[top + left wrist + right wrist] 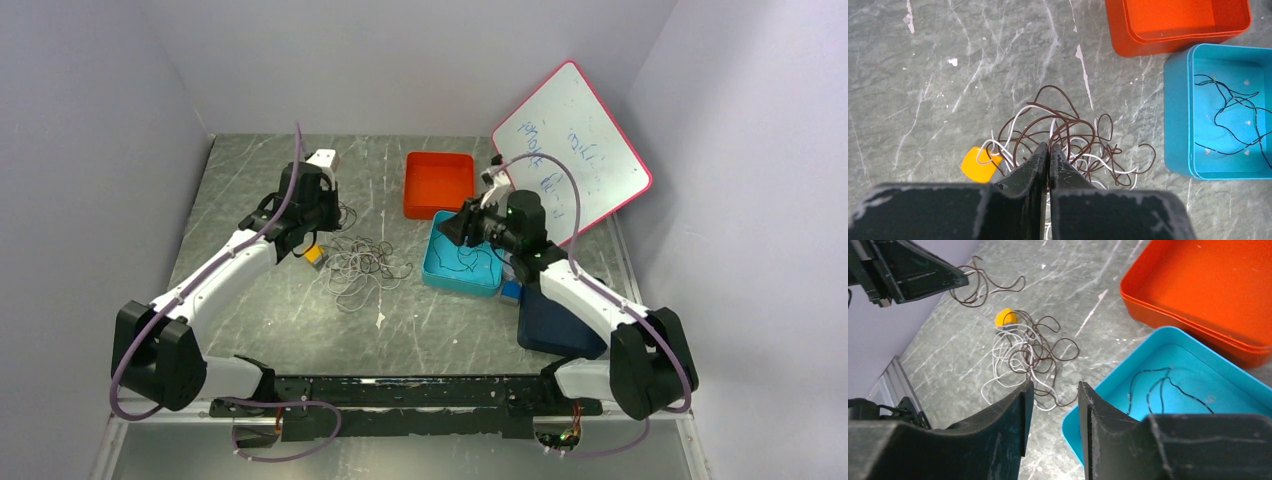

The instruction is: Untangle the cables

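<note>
A tangle of brown and white cables (360, 265) (1083, 150) (1028, 350) lies on the grey table. My left gripper (1049, 149) (318, 245) is held up over the tangle's left edge. It is shut, and a brown strand runs in between the tips. A black cable (1228, 110) (1153, 385) lies alone in the teal tray (450, 280) (1175, 125). My right gripper (1054, 387) (450, 228) hangs open over the teal tray's left edge, with nothing between its fingers. The brown cable (983, 287) (347, 215) hangs in the air from my left gripper.
A small yellow-orange piece (977, 164) (1005, 317) lies at the tangle's left side. An orange tray (420, 208) (1128, 40) (1158, 305) stands behind the teal one. A whiteboard (580, 150) leans at the back right. A dark blue box (555, 325) lies by the right arm.
</note>
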Controlling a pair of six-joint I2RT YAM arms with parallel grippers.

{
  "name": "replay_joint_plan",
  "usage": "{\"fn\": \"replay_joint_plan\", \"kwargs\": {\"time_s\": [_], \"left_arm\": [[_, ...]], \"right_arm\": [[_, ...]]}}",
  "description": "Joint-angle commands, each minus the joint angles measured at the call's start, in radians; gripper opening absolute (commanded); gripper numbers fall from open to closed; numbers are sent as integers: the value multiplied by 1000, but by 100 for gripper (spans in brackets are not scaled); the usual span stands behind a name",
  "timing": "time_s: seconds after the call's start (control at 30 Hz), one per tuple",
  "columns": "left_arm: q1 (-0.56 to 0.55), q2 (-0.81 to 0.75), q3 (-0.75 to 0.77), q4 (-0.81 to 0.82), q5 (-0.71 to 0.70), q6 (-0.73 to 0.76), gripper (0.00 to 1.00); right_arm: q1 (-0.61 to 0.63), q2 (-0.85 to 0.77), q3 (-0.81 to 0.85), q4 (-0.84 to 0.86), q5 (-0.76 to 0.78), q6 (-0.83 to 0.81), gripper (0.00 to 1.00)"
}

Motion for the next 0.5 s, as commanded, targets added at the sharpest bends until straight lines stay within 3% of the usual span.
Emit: {"fn": "replay_joint_plan", "kwargs": {"time_s": [0.0,0.23,0.47], "left_arm": [[12,-40,1,21,66,18,7],[17,-103,-48,53,95,5,7],[20,-145,-101,73,126,-22,7]], "right_arm": [[61,33,66,43,11,-8,44],[239,167,181,99,79,22,54],[314,344,319,151,91,115,65]]}}
